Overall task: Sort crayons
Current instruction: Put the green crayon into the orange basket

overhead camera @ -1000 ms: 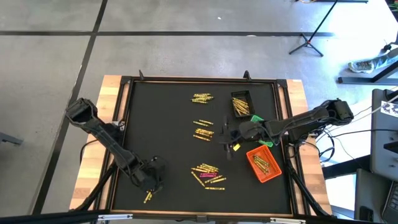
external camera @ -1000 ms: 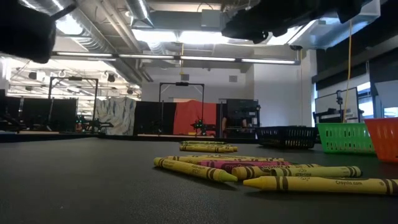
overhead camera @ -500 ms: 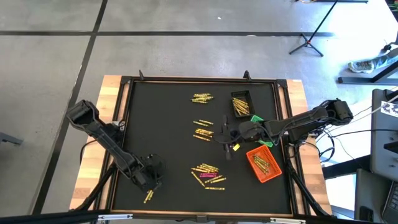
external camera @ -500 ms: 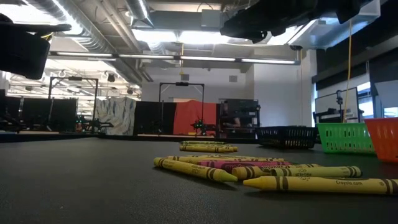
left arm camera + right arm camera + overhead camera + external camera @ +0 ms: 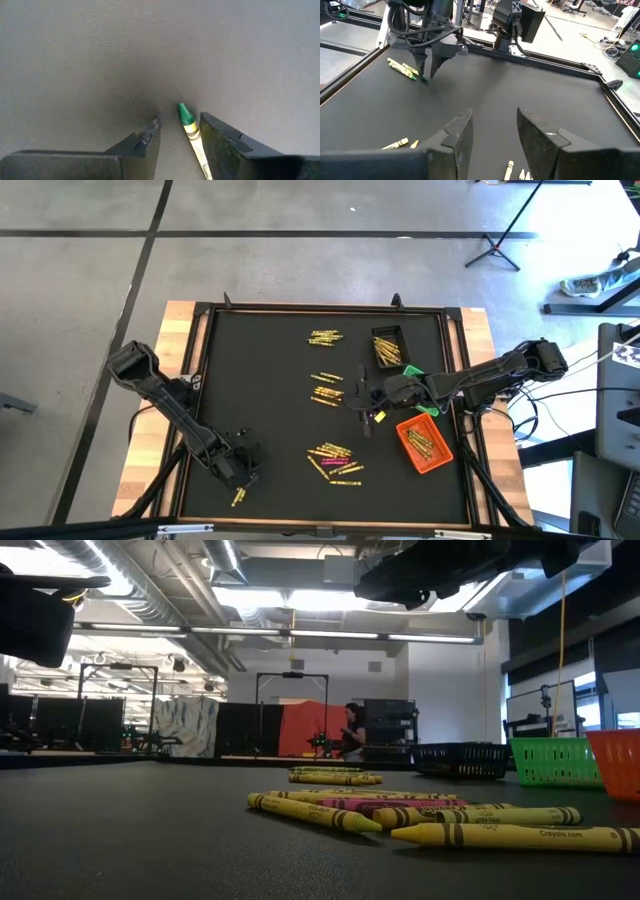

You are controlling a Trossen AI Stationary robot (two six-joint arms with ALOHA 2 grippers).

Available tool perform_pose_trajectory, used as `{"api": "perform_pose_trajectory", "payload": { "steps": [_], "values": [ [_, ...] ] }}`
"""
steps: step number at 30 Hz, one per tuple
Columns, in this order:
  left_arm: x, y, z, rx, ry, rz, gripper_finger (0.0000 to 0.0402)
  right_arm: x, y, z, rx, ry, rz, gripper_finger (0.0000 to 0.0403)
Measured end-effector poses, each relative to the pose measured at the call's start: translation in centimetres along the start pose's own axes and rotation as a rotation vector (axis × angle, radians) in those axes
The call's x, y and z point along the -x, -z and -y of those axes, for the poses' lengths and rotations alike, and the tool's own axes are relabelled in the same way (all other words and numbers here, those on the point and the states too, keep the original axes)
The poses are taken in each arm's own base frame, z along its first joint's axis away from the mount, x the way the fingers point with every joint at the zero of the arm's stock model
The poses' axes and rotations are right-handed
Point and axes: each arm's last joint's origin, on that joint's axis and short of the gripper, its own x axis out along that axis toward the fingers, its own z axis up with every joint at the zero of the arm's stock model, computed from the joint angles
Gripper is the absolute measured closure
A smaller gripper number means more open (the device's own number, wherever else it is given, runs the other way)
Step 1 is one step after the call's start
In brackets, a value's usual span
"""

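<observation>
I have the left gripper point(image 5: 179, 131) down at the near-left part of the black tabletop point(image 5: 260, 380), its tips at the mat. Its jaws stand apart, and a green-tipped crayon point(image 5: 189, 125) lies on the mat in the gap between them, close against one finger point(image 5: 220, 142) and clear of the other; I cannot tell whether it touches that finger. Nothing is clamped. From above, the same gripper point(image 5: 240, 470) sits just beside a couple of loose yellow crayons point(image 5: 238, 497) at the near edge.

The right gripper point(image 5: 366, 401) hangs over the middle-right of the tabletop, jaws apart and empty in its wrist view, with the mat showing between the fingers point(image 5: 540, 135).

The rest of the crayons lie in scattered groups: one cluster point(image 5: 335, 461) near the front centre, mostly yellow with a pink one among them, a second group point(image 5: 326, 387) mid-table, and a third point(image 5: 324, 337) toward the far side. More crayons lie inside the black bin point(image 5: 389, 346) and the orange bin point(image 5: 424, 445); a green bin point(image 5: 416, 376) shows partly under the right arm.

A person point(image 5: 352, 730) stands far back in the room.
</observation>
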Motion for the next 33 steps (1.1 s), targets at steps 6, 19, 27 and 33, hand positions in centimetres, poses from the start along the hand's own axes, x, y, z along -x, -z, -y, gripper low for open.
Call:
{"api": "perform_pose_trajectory", "payload": {
  "steps": [6,19,27,33],
  "values": [
    [0.0,0.0,0.0,-0.050,-0.005,0.007,0.0300,0.0,0.0,0.0,-0.004,0.000,0.000,0.0252],
    [0.0,0.0,-0.4,-0.203,-0.042,0.002,0.0396,0.0,0.0,0.0,-0.018,0.000,-0.003,0.0252],
    [0.7,-0.4,0.7,-0.326,-0.027,0.027,0.0397,0.1,0.4,-0.5,-0.064,-0.044,-0.048,0.0252],
    [2.8,-2.3,4.0,-0.475,0.043,0.189,0.0397,0.1,0.3,-1.1,-0.117,-0.089,-0.034,0.0250]
  ]
}}
